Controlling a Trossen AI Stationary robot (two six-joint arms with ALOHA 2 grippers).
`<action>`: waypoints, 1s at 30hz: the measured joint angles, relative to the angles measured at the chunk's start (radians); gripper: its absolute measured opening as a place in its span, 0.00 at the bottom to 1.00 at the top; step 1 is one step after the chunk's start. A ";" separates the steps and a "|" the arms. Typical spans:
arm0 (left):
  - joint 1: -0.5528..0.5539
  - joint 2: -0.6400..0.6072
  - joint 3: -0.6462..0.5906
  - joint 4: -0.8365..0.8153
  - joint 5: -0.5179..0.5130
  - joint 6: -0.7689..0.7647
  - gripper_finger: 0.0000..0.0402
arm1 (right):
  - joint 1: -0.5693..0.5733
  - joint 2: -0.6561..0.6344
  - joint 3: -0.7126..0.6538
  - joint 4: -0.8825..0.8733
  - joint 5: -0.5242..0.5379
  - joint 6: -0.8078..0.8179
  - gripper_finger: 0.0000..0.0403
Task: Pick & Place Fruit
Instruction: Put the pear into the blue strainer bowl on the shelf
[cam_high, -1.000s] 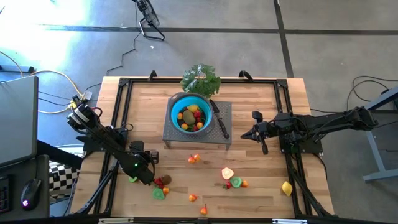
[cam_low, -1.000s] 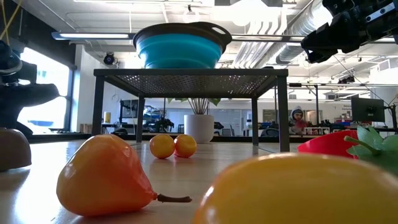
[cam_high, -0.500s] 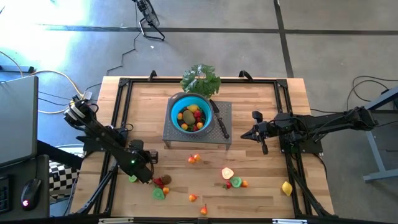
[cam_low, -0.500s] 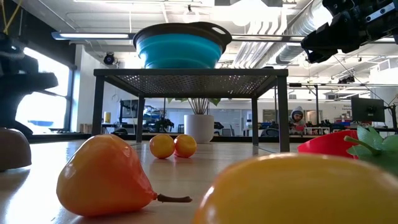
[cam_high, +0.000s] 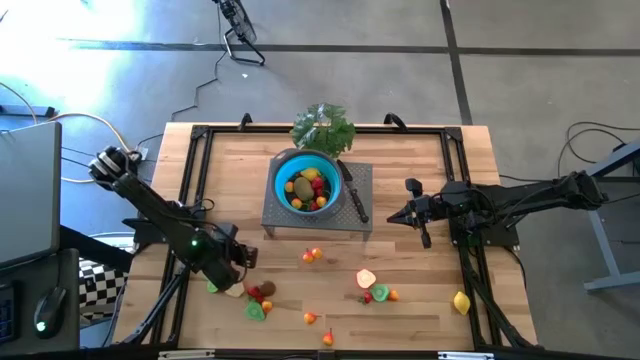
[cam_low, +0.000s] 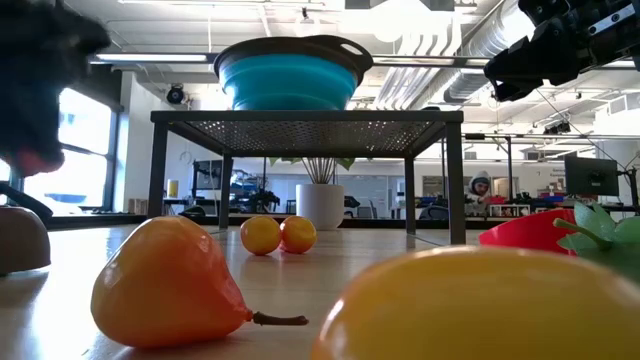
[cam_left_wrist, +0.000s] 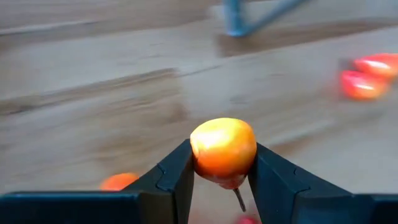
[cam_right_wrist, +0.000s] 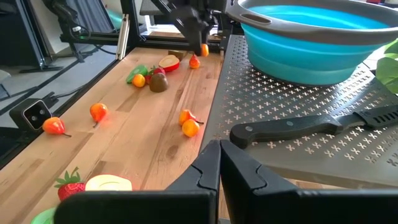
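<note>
Left gripper (cam_left_wrist: 222, 163) clamped on one small toy fruit, an orange-yellow pear (cam_left_wrist: 223, 148) with a thin dark stem pointing down between the fingers (cam_left_wrist: 176, 176). Glossy skin, paler yellow on top, deeper orange low down. It hangs clear of the tabletop (cam_high: 420, 310), over the near left part.

In the high view the left gripper (cam_high: 233, 259) sits just up from a loose cluster: green slice (cam_high: 256, 311), brown fruit (cam_high: 267, 289), a red piece beside it. More fruit is scattered along the near side: two small orange ones (cam_high: 313, 255) touching, a cream-faced slice (cam_high: 366, 279), a lemon (cam_high: 461, 301) toward the right edge.

Blue bowl (cam_high: 307, 182) on a perforated metal stand (cam_high: 359, 226), already holding mixed yellow, red, green and brown pieces. Black-handled knife (cam_high: 353, 197) lies on the stand beside the bowl; leafy green bunch (cam_high: 322, 126) behind it.

Right gripper (cam_high: 393, 217) waits right of the stand, fingers pressed together, empty.

No legible labels or writing seen.
</note>
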 joint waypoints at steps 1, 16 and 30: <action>0.000 -0.010 0.000 0.025 -0.020 0.029 0.32 | 0.000 0.000 0.000 0.000 0.000 0.000 0.01; 0.000 -0.036 0.001 0.479 -0.358 0.563 0.32 | 0.000 0.000 0.000 0.000 0.000 0.000 0.01; 0.000 -0.036 0.002 0.826 -0.563 1.086 0.32 | 0.000 0.000 0.000 0.001 0.000 0.000 0.01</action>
